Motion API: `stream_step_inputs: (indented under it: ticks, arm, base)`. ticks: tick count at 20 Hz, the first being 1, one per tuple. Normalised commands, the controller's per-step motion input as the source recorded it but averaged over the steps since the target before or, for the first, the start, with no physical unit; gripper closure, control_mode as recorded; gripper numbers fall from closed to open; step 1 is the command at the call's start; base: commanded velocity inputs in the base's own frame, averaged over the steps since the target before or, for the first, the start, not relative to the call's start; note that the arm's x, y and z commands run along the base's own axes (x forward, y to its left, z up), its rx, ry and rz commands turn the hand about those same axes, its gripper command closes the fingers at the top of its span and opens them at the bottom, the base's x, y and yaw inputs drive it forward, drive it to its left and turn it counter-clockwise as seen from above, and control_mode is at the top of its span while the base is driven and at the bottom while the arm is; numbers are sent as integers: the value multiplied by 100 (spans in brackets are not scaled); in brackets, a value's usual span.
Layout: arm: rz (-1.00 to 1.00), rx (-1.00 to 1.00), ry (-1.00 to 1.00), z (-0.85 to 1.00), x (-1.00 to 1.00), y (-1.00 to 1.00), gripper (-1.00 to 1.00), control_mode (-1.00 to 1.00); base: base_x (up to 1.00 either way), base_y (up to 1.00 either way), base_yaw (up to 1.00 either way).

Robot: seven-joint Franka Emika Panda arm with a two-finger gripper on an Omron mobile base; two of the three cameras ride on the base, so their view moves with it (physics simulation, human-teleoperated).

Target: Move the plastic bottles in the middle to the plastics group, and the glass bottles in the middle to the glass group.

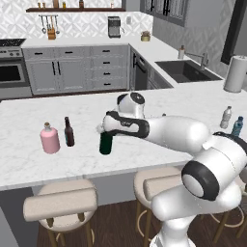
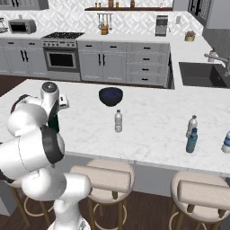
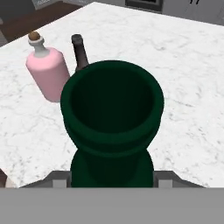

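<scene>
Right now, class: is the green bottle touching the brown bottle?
Apart. The left base view shows bare counter between the green bottle and the brown bottle.

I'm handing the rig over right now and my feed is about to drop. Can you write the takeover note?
Gripper: at the neck of the tall dark green glass bottle, gripping it.
Green bottle: upright on the white marble island counter, just right of the slim dark brown bottle and squat pink flask, apart from both.
Small translucent blue plastic bottle: beside the small clear greyish plastic bottle at the island's other end.
Done: the blue plastic bottle stands by its group.
Left: move the green bottle over to the brown bottle, let go and withdraw.
</scene>
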Motion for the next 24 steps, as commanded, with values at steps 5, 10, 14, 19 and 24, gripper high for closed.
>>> stream_step_inputs:
  ticks: [5, 10, 14, 19, 24]
  arm:
    - [22, -4, -2, 0, -7, 90, 100, -100]
    - [15, 0, -8, 0, -1, 57, 100, -100]
    - [8, 0, -5, 0, 0, 41, 100, -100]
    - [3, 0, -1, 0, 1, 34, 100, -100]
    - [1, 0, 0, 0, 3, 32, 100, -100]
  base:
    - [0, 0, 0]
    - [0, 0, 0]
    - [0, 0, 0]
    - [0, 0, 0]
    - [0, 0, 0]
